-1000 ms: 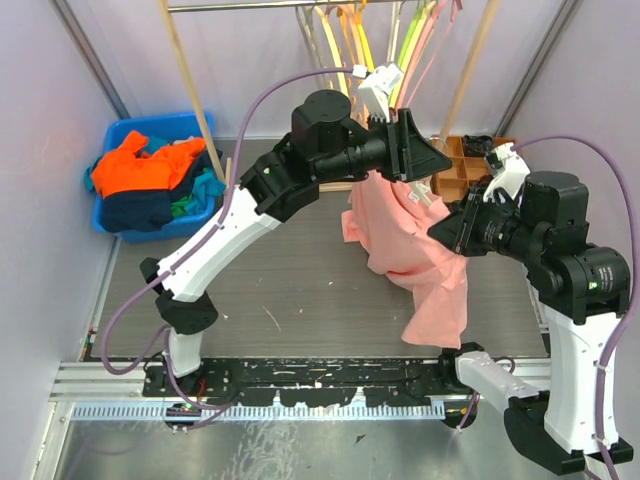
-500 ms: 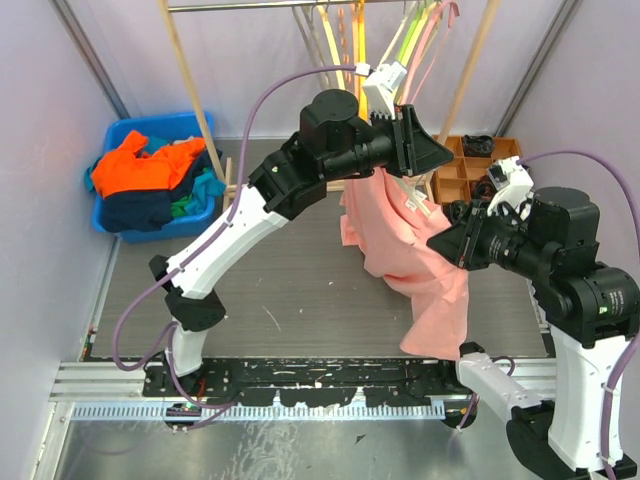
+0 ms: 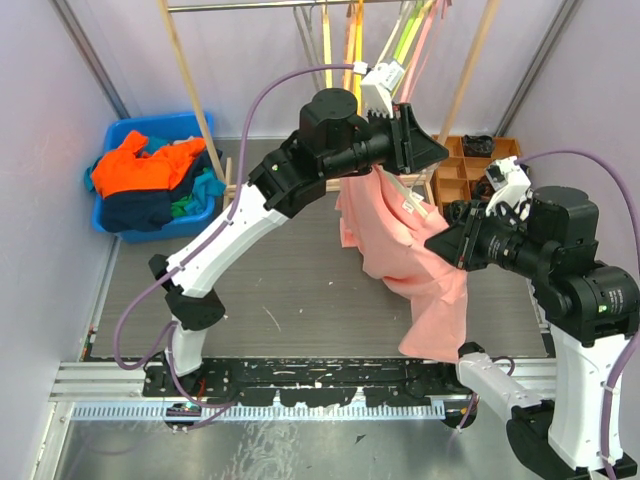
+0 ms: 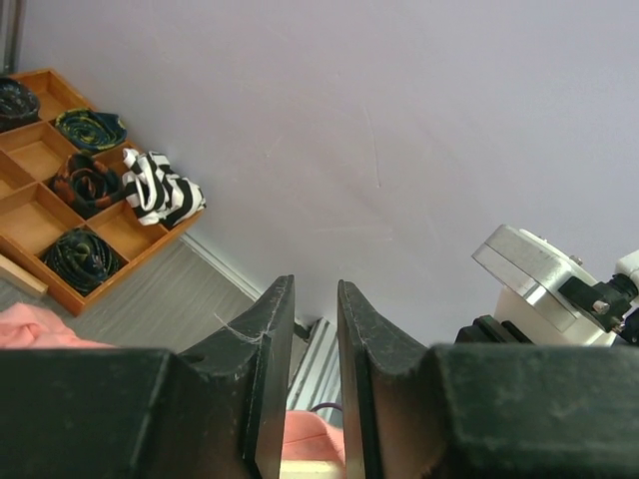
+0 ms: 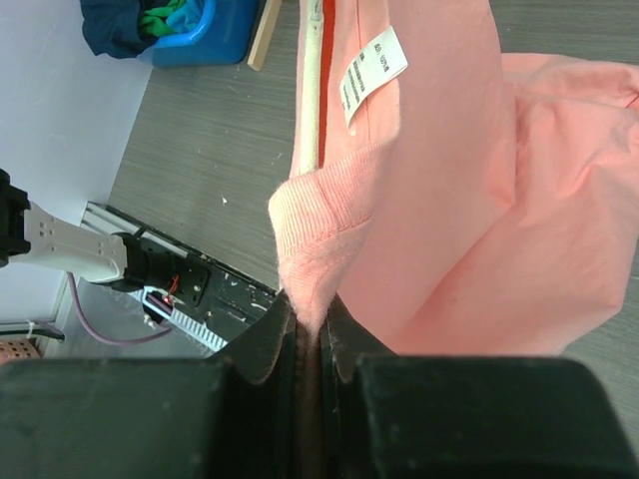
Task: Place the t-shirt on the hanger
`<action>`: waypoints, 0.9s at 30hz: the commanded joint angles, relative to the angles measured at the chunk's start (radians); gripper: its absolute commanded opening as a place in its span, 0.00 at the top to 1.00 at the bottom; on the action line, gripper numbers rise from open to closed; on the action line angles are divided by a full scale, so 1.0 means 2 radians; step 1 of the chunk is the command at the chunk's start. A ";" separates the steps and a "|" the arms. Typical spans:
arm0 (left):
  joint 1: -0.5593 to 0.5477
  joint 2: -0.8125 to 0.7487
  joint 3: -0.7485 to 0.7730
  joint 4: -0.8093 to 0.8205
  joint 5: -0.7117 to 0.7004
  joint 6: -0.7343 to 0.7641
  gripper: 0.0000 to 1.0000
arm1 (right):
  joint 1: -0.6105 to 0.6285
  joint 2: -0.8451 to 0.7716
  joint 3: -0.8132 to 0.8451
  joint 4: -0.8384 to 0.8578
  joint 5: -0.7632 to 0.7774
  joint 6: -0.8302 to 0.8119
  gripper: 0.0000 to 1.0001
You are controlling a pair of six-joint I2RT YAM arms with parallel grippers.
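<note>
The salmon-pink t-shirt (image 3: 400, 245) hangs in the air between my two grippers, its lower part drooping toward the table. My left gripper (image 3: 432, 152) is raised high by the clothes rail. In the left wrist view its jaws (image 4: 315, 291) stand narrowly apart, with a cream piece of the hanger (image 4: 305, 469) and pink cloth deep between them. My right gripper (image 3: 447, 240) is shut on the shirt's ribbed collar (image 5: 315, 235). In the right wrist view the cream hanger arm (image 5: 311, 110) runs inside the neck opening, next to the white label (image 5: 374, 70).
A blue bin (image 3: 120, 135) with orange and navy garments stands at the far left. A wooden tray (image 3: 468, 170) of rolled items sits at the far right, also in the left wrist view (image 4: 40, 160). Coloured hangers (image 3: 380, 30) hang on the rail between wooden posts (image 3: 195, 105).
My left gripper has shifted slightly with the hanger. My right gripper has shifted slightly with the collar. The shirt hangs at about the same height.
</note>
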 commanded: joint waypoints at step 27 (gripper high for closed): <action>-0.022 -0.077 -0.064 -0.031 -0.060 0.035 0.59 | 0.005 -0.015 0.012 0.060 -0.016 0.001 0.99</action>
